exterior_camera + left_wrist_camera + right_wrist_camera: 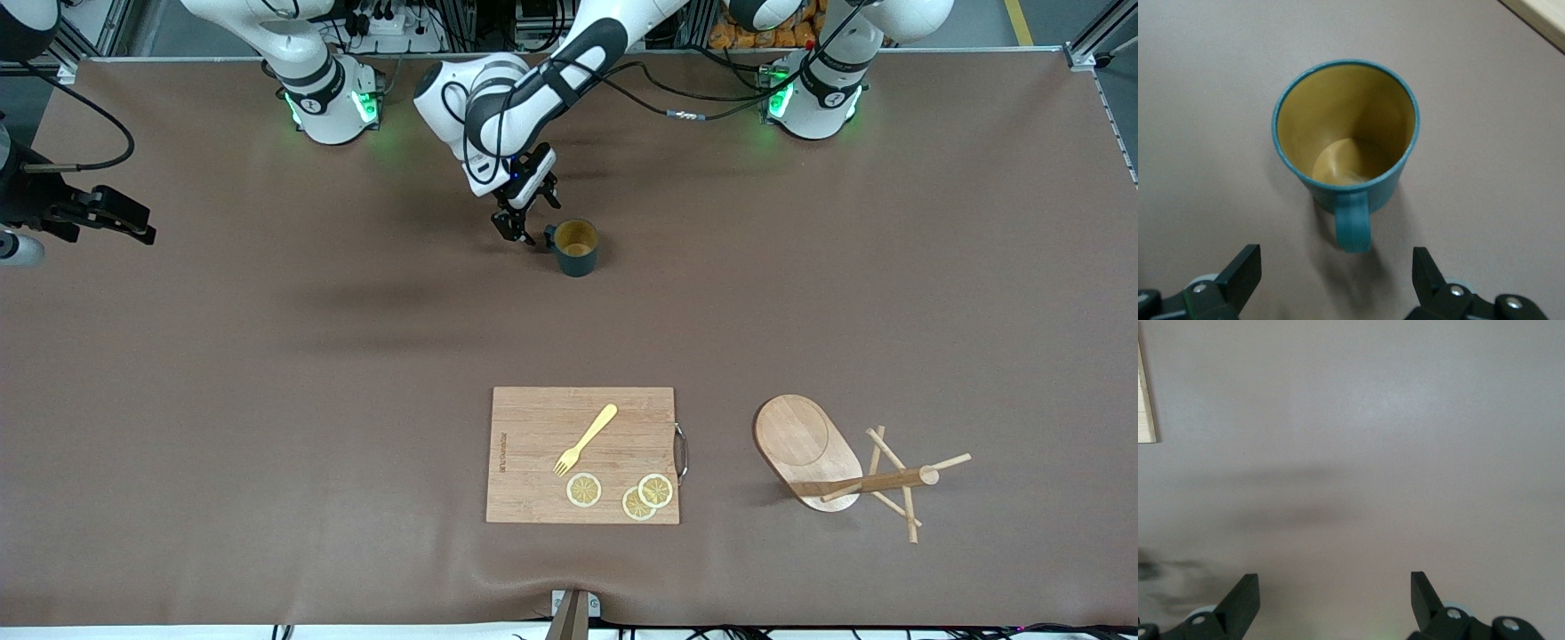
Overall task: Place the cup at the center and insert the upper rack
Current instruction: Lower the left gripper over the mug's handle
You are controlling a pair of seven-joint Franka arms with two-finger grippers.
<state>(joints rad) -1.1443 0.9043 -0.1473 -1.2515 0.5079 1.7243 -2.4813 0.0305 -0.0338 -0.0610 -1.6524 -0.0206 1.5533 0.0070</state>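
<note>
The dark teal cup stands upright on the brown table, tan inside showing, handle turned toward the right arm's end. My left gripper is low beside that handle, open and holding nothing. In the left wrist view the cup fills the middle, its handle points at the gap of my left gripper, and both fingers stay clear of it. The upper rack stands upright on its base, much nearer the camera, toward the left arm's end. My right gripper waits open over the right arm's end of the table, also open over bare mat in its own view.
A rectangular wooden cutting board lies nearer the camera than the cup, carrying a yellow fork and three lemon slices. Its corner shows in the right wrist view. The rack's pegs stick out sideways.
</note>
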